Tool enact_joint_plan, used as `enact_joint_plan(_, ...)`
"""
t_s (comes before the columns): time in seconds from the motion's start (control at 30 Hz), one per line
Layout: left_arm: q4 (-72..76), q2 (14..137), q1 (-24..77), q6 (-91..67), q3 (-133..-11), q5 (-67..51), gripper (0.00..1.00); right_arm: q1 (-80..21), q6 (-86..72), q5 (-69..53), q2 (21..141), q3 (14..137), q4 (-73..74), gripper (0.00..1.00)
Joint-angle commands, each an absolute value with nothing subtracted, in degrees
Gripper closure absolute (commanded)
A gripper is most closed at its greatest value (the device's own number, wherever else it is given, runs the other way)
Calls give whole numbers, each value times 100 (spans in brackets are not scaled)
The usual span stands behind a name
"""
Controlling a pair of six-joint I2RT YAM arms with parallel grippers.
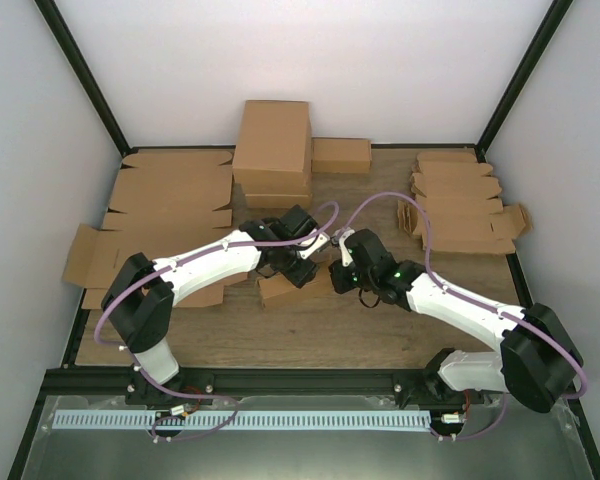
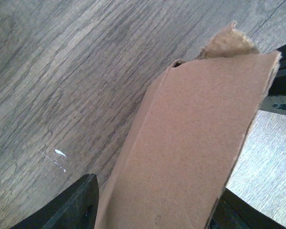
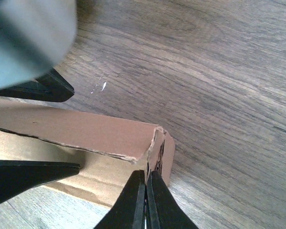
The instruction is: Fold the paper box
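The paper box (image 1: pixel 278 290) is a small brown cardboard piece, partly folded, lying at the table's middle between both grippers. My left gripper (image 1: pixel 302 265) reaches it from the left. In the left wrist view its jaws stand wide, one finger (image 2: pixel 81 205) at each side of a cardboard panel (image 2: pixel 195 143) that fills the gap between them. My right gripper (image 1: pixel 338 268) comes from the right. In the right wrist view its jaws (image 3: pixel 147 174) are pinched shut on the torn upright corner wall of the box (image 3: pixel 86 131).
A large brown carton (image 1: pixel 272 150) and a small finished box (image 1: pixel 341 155) stand at the back. Wide flat cardboard sheets (image 1: pixel 165 200) lie at the left. A stack of flat blanks (image 1: pixel 460 205) lies at the right. Black frame posts edge the table.
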State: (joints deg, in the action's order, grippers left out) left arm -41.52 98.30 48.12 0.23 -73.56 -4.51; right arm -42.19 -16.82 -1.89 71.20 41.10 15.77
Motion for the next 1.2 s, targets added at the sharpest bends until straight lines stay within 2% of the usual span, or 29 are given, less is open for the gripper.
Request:
enact_joint_plan(0.0,-4335,9936,4869,62,-7442,-404,43,-4263,-1702,-24,7197,4013,1928,99)
enact_joint_plan(0.13,-4342,9924,4872,54,-7444,-393,42,-4263,-1672,48,7223,4042,1983,99)
enact_joint_plan(0.4,-4415,9632,4876,-167,-7673,-386,25,-4263,-1744,-152,7218,3987,1851,99)
enact_joint_plan(0.7,-4744,8262,4870,-1292,-7590,166,16,-4263,-1798,-82,7209,4139,1892,99)
enact_joint_plan(0.83,-4820,7430,4852,-2262,-6813,493,23,-4263,-1811,-70,7205,4144,1871,99)
enact_joint_plan(0.97,-4784,6414,4843,-3118,-5801,829,34,-4263,-1816,-75,7197,4124,1856,99)
enact_joint_plan(1.17,-4378,5101,4852,-3951,-4772,634,44,-4258,-1813,-150,7218,4137,1802,99)
